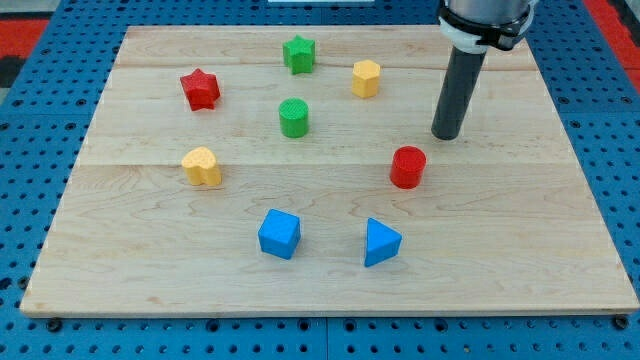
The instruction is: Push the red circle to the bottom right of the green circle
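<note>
The red circle [408, 167] is a short red cylinder right of the board's middle. The green circle [293, 118] is a short green cylinder up and to the left of it, well apart. My tip [447, 135] stands on the board just up and right of the red circle, a small gap away, not touching it. The rod rises from there to the view's top right.
The wooden board [560, 250] also holds a red star [200, 89], a green star [298, 54], a yellow hexagon [366, 78], a yellow heart [202, 166], a blue cube [279, 234] and a blue triangle [380, 242].
</note>
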You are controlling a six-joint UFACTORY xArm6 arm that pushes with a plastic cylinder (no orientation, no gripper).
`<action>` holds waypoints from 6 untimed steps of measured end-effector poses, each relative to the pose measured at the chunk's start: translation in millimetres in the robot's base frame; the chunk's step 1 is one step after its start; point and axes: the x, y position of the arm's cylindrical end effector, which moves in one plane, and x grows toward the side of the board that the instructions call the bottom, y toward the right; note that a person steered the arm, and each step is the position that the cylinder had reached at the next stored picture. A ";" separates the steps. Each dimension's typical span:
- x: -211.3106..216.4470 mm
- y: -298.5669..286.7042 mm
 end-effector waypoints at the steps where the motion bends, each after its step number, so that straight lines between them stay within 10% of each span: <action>1: 61.8 10.1; 2: 60.2 -80.8; 6: 21.9 -104.6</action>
